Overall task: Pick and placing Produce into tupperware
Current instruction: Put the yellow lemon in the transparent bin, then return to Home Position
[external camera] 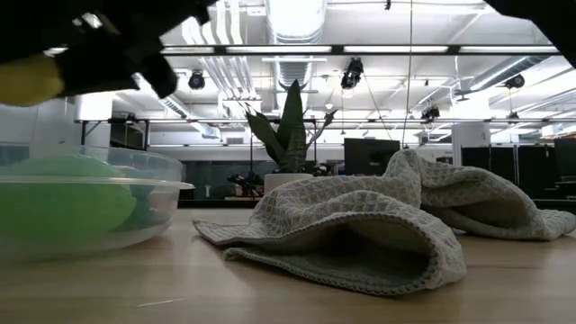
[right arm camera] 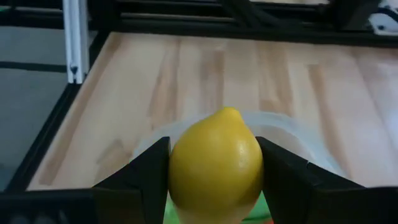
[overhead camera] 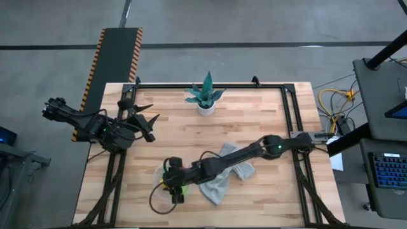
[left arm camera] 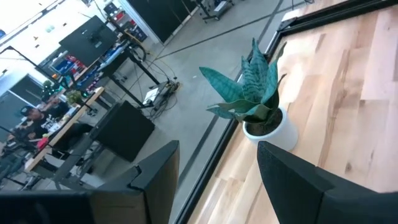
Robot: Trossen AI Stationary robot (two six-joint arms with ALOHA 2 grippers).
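On the wooden table (overhead camera: 254, 121) we see a grey cloth (overhead camera: 219, 184) crumpled beside the clear tupperware (overhead camera: 160, 181), which sits near the front edge and already holds green produce (external camera: 63, 202); a spiky teal plant (overhead camera: 205, 95) in a white pot stands at the far edge. We find the right gripper (overhead camera: 175, 187) above the tub, clenched on a yellow lemon (right arm camera: 214, 165), while the left gripper (overhead camera: 143, 121) waits at the table's left side, fingers parted and grasping nothing

Teal plant (overhead camera: 205, 94) in white pot; crumpled grey cloth (overhead camera: 224, 175) on table (overhead camera: 254, 127).
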